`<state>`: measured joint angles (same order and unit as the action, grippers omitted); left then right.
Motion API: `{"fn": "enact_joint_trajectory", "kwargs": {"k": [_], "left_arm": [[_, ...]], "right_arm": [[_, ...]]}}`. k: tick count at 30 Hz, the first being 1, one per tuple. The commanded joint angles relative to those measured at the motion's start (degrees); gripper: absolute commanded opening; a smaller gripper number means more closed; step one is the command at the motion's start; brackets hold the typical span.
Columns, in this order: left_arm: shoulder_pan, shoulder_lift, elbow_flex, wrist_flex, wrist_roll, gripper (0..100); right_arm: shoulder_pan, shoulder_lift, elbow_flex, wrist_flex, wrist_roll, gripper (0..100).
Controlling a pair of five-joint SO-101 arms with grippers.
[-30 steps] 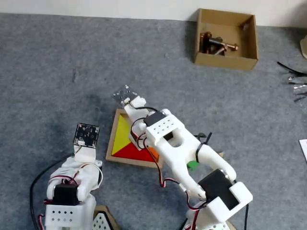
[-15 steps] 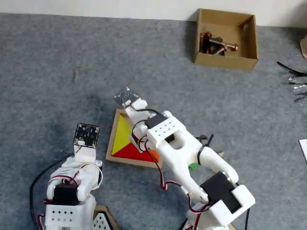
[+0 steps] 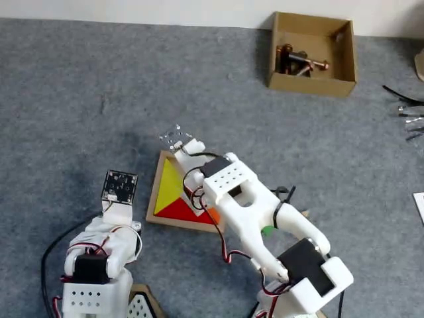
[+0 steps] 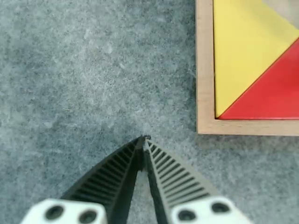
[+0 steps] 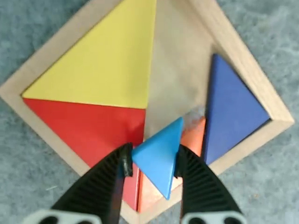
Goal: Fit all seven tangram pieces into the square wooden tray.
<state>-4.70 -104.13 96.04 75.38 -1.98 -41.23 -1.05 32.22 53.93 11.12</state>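
Observation:
The square wooden tray lies on grey carpet. It holds a big yellow triangle, a big red triangle, a dark blue triangle and an orange piece. Bare wood shows between the yellow and dark blue pieces. My right gripper is shut on a small light blue triangle, held just above the orange piece. In the high view the right arm covers most of the tray. My left gripper rests shut on the carpet, beside the tray's corner.
A cardboard box with metal parts stands at the back right. Cables lie at the right edge. The left arm sits at the lower left. Open carpet spreads to the left and behind the tray.
The right arm has shifted slightly over the tray, its wrist dropping a little toward it. The left arm has not moved.

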Motion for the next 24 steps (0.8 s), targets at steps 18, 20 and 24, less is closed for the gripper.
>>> {"fn": "enact_joint_trajectory", "kwargs": {"k": [18, 20, 24], "left_arm": [[-0.6, -0.3, 1.1, 0.3, -0.5, 1], [-0.6, -0.3, 1.1, 0.3, -0.5, 1], [-0.6, -0.3, 1.1, 0.3, -0.5, 1]], "right_arm": [[-0.5, -10.8, 0.7, -2.7, 19.0, 6.9], [-0.5, -10.7, 0.7, -2.8, 21.7, 6.9], [-0.6, -10.7, 2.3, -2.9, 25.4, 6.9]]}}
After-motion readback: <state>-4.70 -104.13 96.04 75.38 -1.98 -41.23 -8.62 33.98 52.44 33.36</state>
